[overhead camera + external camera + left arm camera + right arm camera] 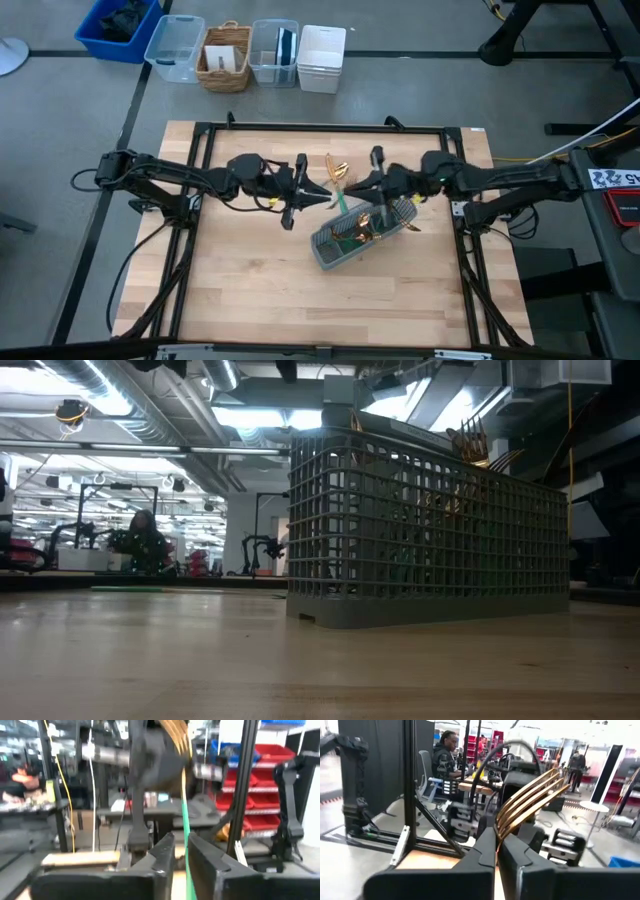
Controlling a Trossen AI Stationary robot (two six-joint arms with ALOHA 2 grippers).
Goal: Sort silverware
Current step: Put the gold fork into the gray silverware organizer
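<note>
We see a gold fork (532,800) with a green handle held up in the air between the two arms.

The fork sits over the middle of the wooden bench (250,280), just beside the grey caddy (352,238). The right gripper (497,851) has its jaws pinched tight on the fork just under the gold prongs. The left gripper (181,851) is at the green handle (187,845), which runs down between its jaws. Its jaws look a little apart, and we cannot tell if they press on the handle. More gold forks and spoons (362,226) stand inside the caddy, with their heads poking over the rim. Another gold piece (338,168) lies on the bench near the far edge. Far behind, a person (443,760) sits at a desk.
</note>
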